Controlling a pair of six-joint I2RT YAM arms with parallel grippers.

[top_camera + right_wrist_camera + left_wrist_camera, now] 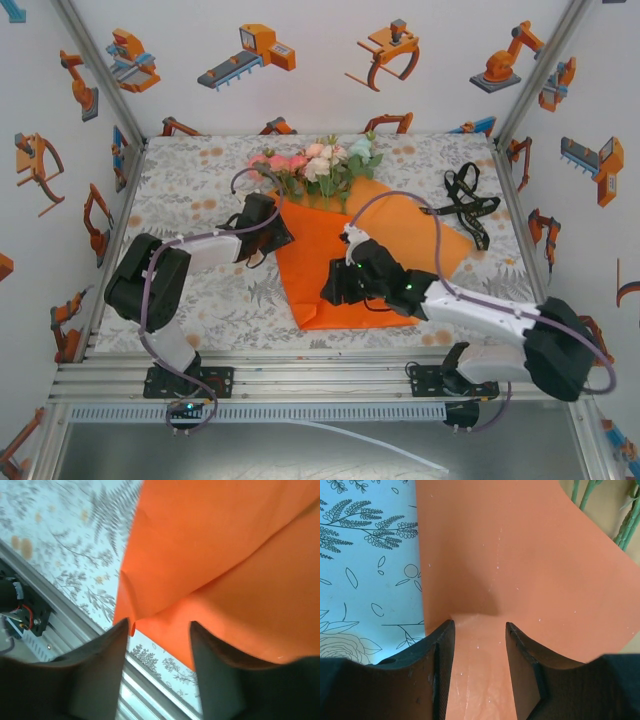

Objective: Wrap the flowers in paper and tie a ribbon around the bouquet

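Tabletop, covered in a grey-and-orange flowered cloth, spans the whole cell.

Orange paper lies mid-tabletop as a long wedge running near to far. Its left side is folded over in a flap.

Flowers, pink, white and pale mint, lie at the paper's far end. The blooms are off the sheet and the stems run in under the orange fold.

Black ribbon sits in a loose tangle on the cloth, just beside the paper on the right.

Left claw is at the paper's left edge. Its fingers are apart and the sheet lies beneath them, with a small crease at the tips.

Right claw is over the paper's near part. Its fingers are apart, with a corner of the paper below the tips and two layers showing.
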